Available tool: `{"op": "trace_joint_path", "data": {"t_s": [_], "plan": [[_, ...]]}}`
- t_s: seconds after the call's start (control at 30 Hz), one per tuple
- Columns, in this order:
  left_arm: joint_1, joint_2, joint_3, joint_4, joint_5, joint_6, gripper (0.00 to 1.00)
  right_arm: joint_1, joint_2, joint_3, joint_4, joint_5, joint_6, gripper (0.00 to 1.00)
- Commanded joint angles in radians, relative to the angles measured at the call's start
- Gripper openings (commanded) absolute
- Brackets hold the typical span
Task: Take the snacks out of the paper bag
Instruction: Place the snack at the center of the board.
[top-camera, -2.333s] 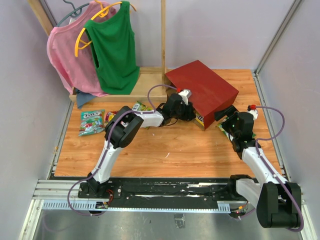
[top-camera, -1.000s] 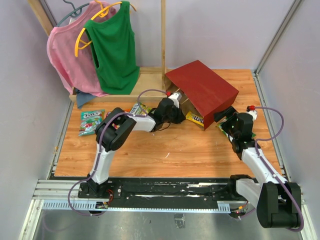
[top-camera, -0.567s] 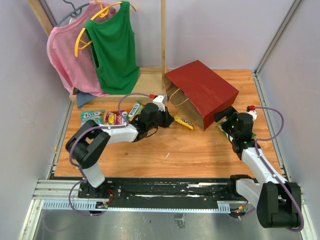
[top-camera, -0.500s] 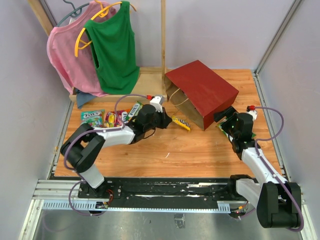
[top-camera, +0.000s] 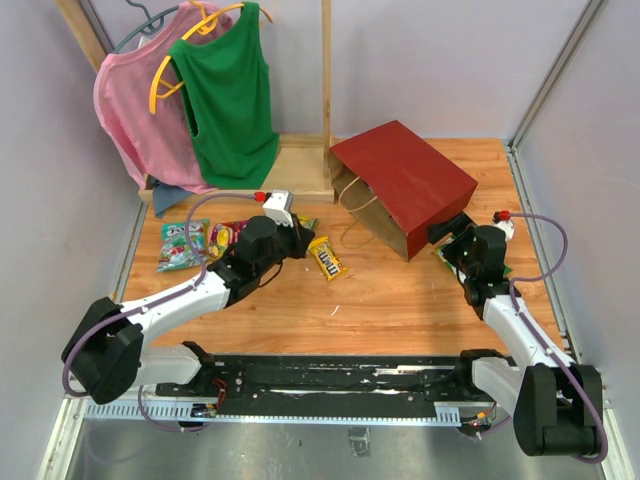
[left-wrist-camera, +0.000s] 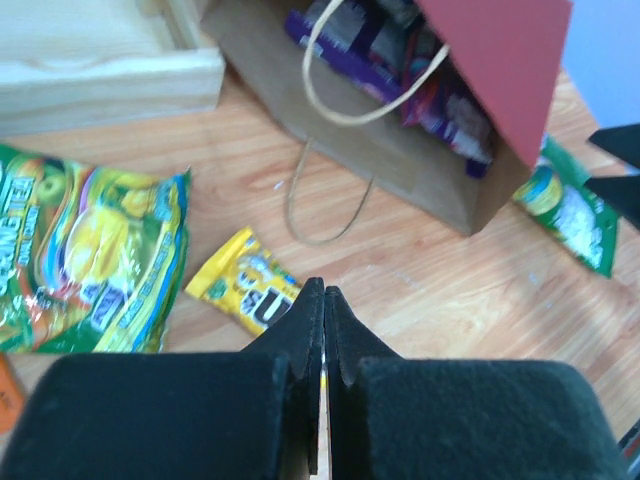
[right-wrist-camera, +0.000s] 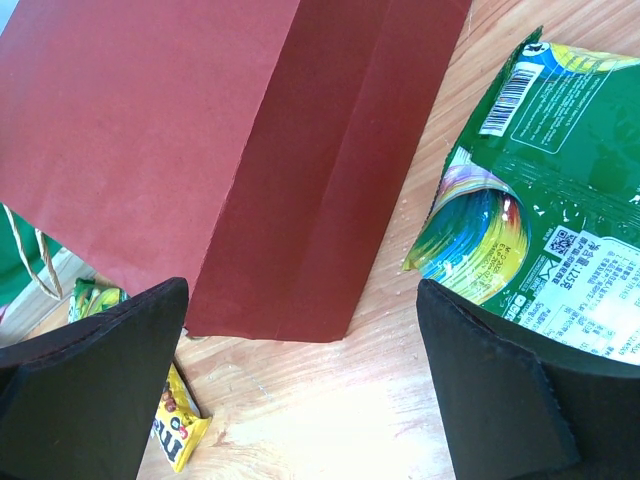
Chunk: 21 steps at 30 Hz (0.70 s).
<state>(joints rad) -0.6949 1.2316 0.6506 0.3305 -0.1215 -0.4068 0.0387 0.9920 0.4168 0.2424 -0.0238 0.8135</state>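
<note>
Step in hand, my read: the left arm needs to get the yellow M&M's packet (left-wrist-camera: 248, 292) from the paper bag (top-camera: 410, 180) over to the snack pile on the left of the worktop (top-camera: 400, 300). The bag lies on its side with its mouth toward the left arm. The packet is out on the wood, clear of the mouth, near the green-yellow packet (left-wrist-camera: 90, 255).

To do it well:
- Go low and carry it flat. The grip looks like a corner only, so a fast swing could shed it.
- Steer clear of the loop handle (left-wrist-camera: 320, 205) lying on the wood between packet and bag. Snag it and the bag comes along.
- Set it down next to the green-yellow packet, not on top, and let go fully before lifting.
- Purple packets (left-wrist-camera: 345, 40) and others sit in the bag mouth, so the next reach goes there.

Left fingers (left-wrist-camera: 303, 325): clamped tight, no gap showing. The packet's near corner runs under the tips. It looks like a pinch on that corner, but the contact itself is hidden.

Right fingers (right-wrist-camera: 100, 390): spread wide, holding nothing, touching nothing visible. They hang over the bag's red side and a green packet (right-wrist-camera: 545, 190) lying just beside the bag's closed end. That's a good spot to pin the bag if it slides.
</note>
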Motion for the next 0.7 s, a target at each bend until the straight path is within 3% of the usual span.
{"op": "trace_joint_path", "data": {"t_s": [0.0, 0.1, 0.27, 0.4, 0.5, 0.67], "plan": [[0.009, 0.007, -0.029, -0.087, -0.034, 0.027, 0.01, 0.028, -0.011, -0.016, 0.023, -0.010, -0.008, 0.98], [0.009, 0.005, -0.028, -0.103, 0.004, 0.018, 0.01, 0.029, -0.014, -0.019, 0.022, -0.011, -0.008, 0.99], [-0.013, 0.044, -0.022, -0.099, 0.067, -0.013, 0.18, 0.030, -0.010, -0.018, 0.027, -0.011, -0.009, 0.98], [-0.084, 0.074, -0.031, -0.080, 0.004, -0.011, 0.43, 0.031, -0.008, -0.016, 0.024, -0.008, -0.014, 0.98], [-0.097, 0.096, -0.066, -0.010, 0.050, -0.054, 0.59, 0.033, -0.002, -0.017, 0.028, -0.008, -0.015, 0.98], [-0.118, 0.192, -0.089, 0.150, 0.130, -0.137, 0.76, 0.042, 0.027, -0.015, 0.046, -0.012, -0.013, 0.98]]}}
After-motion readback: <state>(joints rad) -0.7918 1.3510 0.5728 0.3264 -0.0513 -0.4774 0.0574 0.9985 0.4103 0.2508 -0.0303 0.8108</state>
